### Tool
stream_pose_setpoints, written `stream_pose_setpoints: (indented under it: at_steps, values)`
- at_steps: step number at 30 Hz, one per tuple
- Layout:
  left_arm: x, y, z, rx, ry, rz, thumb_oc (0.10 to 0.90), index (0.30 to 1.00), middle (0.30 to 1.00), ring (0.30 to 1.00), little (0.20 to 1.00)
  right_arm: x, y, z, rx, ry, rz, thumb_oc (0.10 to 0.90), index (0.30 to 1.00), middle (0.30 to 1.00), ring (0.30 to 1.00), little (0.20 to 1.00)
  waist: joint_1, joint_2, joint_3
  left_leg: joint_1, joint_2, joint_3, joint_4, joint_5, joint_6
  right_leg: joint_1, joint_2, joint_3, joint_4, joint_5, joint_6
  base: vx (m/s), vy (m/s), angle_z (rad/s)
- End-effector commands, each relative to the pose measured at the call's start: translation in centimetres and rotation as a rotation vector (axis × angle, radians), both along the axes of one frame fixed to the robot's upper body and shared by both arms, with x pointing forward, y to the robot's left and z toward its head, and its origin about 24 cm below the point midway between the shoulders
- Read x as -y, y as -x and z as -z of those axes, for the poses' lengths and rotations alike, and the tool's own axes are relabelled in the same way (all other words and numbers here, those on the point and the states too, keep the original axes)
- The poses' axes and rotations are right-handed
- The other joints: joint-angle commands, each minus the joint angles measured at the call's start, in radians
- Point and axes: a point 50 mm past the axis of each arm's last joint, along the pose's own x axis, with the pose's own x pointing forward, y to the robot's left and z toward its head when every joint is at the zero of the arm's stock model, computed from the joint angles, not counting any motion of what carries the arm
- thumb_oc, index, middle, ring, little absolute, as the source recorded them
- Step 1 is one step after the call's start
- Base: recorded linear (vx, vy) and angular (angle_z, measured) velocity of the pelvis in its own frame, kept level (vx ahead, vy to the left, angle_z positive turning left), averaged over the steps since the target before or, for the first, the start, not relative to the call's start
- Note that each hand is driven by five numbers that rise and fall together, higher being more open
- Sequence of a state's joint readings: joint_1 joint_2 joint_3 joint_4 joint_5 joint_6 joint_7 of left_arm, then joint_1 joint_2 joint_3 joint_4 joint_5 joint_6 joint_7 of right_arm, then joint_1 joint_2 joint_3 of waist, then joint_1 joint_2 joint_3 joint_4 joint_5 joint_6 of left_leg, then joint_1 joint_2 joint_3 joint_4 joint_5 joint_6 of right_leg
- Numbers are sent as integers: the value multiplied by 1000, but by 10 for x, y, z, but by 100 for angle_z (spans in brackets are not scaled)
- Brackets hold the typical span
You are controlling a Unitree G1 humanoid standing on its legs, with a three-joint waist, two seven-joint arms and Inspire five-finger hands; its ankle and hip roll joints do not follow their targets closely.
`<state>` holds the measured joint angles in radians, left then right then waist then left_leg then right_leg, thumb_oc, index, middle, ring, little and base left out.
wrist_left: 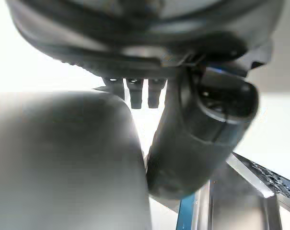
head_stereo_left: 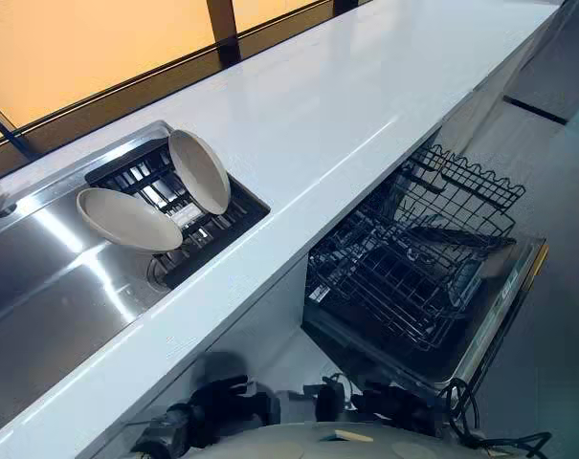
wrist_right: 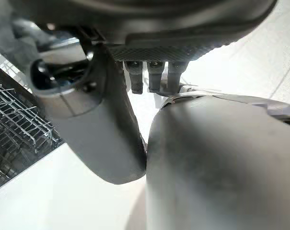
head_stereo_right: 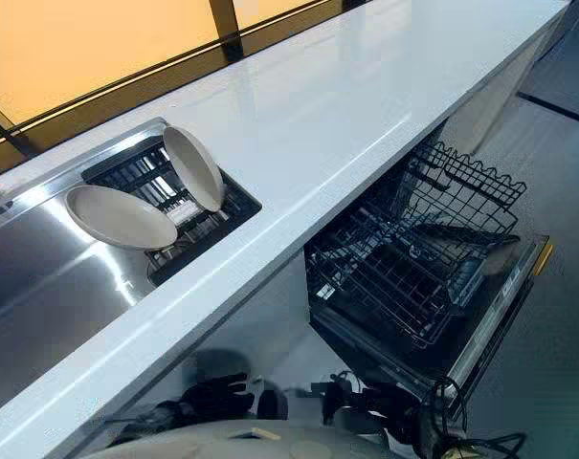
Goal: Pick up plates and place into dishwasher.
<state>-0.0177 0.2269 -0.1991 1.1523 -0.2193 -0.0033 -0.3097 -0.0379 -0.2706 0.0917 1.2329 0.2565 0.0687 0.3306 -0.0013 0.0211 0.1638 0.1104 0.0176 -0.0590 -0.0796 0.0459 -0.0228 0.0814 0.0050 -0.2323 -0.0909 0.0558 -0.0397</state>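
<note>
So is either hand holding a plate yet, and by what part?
Nothing is held. Both plates sit in the sink rack; left hand and right hand hang low, empty.

Bright glare streaks the white counter [head_stereo_left: 366,105] and steel sink [head_stereo_left: 40,287].

A kitchen: long white countertop [head_stereo_left: 346,105], steel sink [head_stereo_left: 40,277] and an open dishwasher [head_stereo_left: 413,277] beneath it

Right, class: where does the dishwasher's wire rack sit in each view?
Left eye view: rack right of centre, under the counter edge.
Right eye view: rack right of centre, likewise.
Right wrist view: rack at the left edge.
Left wrist view: part of the rack at the bottom right.
Shared landmark: the white counter above it in both eye views.
</note>
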Motion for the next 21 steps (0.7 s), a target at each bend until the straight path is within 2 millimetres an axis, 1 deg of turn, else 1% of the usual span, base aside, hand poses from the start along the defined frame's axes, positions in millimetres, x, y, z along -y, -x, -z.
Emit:
stream_pose_setpoints:
  at_steps: [1, 5, 8, 10, 11, 14, 16, 17, 18, 19, 20, 21]
  values:
    - [-13, -9, -5, 42, 4, -71, 800, 900, 900, 900, 900, 9, 8, 0, -20, 9, -3, 800, 900, 900, 900, 900, 6, -7, -20, -9, -75, 86, 72, -123, 43, 20, -19, 11, 135, -175, 66, 8, -53, 29]
    - [-10, -9, -5, 57, 65, -107, 800, 900, 900, 900, 900, 8, 8, 0, -15, 4, -8, 800, 900, 900, 900, 900, 7, -8, -23, -4, -76, 92, 71, -128, 46, 23, -20, 11, 129, -172, 70, 0, 0, 0]
    - [-8, -11, -7, 82, 149, -168, 800, 900, 900, 900, 900, 6, 6, 0, -8, -3, -7, 800, 900, 900, 900, 900, 6, -10, -24, -2, -75, 96, 70, -129, 48, 21, -19, 17, 132, -173, 71, 0, 0, 0]
    - [1, -17, -12, 107, 348, -222, 800, 900, 900, 900, 900, 6, 4, -1, -4, -7, -5, 800, 900, 900, 900, 900, 7, -11, -22, 1, -74, 99, 66, -130, 48, 21, -18, 21, 132, -171, 72, 0, 0, 0]
    - [9, -19, -16, 107, 476, -240, 800, 900, 900, 900, 900, 6, 4, -1, -3, -7, -3, 800, 900, 900, 900, 900, 8, -12, -20, 2, -74, 100, 63, -130, 48, 20, -18, 22, 131, -169, 73, 0, 0, 0]
    - [28, -33, -35, 162, 851, -246, 800, 900, 900, 900, 900, 9, 2, -3, -2, -2, 0, 800, 900, 900, 900, 900, 13, -11, -15, 2, -72, 105, 56, -130, 48, 13, -19, 25, 129, -161, 79, -39, 9, 0]
    - [38, -45, -55, 248, 1115, -208, 800, 900, 900, 900, 900, 13, 2, -4, 1, -3, 6, 800, 900, 900, 900, 900, 21, -11, -11, 0, -71, 106, 50, -130, 48, 7, -20, 26, 128, -156, 82, -37, 3, -1]
    - [41, -49, -63, 293, 1206, -183, 800, 900, 900, 900, 900, 14, 2, -4, 1, -3, 8, 800, 900, 900, 900, 900, 24, -12, -10, 0, -70, 107, 47, -131, 48, 5, -20, 27, 129, -154, 83, -28, -7, -3]
    - [44, -53, -73, 369, 1312, -123, 800, 900, 900, 900, 900, 16, 3, -4, 0, -3, 9, 800, 900, 900, 900, 900, 28, -13, -9, 0, -70, 105, 43, -131, 50, 2, -20, 28, 129, -152, 84, -18, -8, -3]
    - [45, -54, -76, 394, 1346, -114, 800, 900, 900, 900, 900, 16, 4, -4, 0, -3, 9, 800, 900, 900, 900, 900, 29, -13, -9, 0, -70, 105, 42, -131, 50, 1, -20, 28, 130, -151, 85, 0, 0, 0]
    - [48, -56, -83, 451, 1403, -62, 800, 900, 900, 900, 900, 16, 4, -4, 0, -5, 9, 800, 900, 900, 900, 900, 32, -14, -7, 2, -70, 104, 39, -132, 50, 1, -20, 29, 129, -150, 85, 0, 0, 0]
    - [52, -59, -94, 548, 1488, 18, 800, 900, 900, 900, 900, 15, 5, -3, 2, -10, 8, 800, 900, 900, 900, 900, 36, -16, -5, 5, -69, 102, 32, -132, 51, 0, -19, 31, 128, -149, 85, 0, 0, 0]
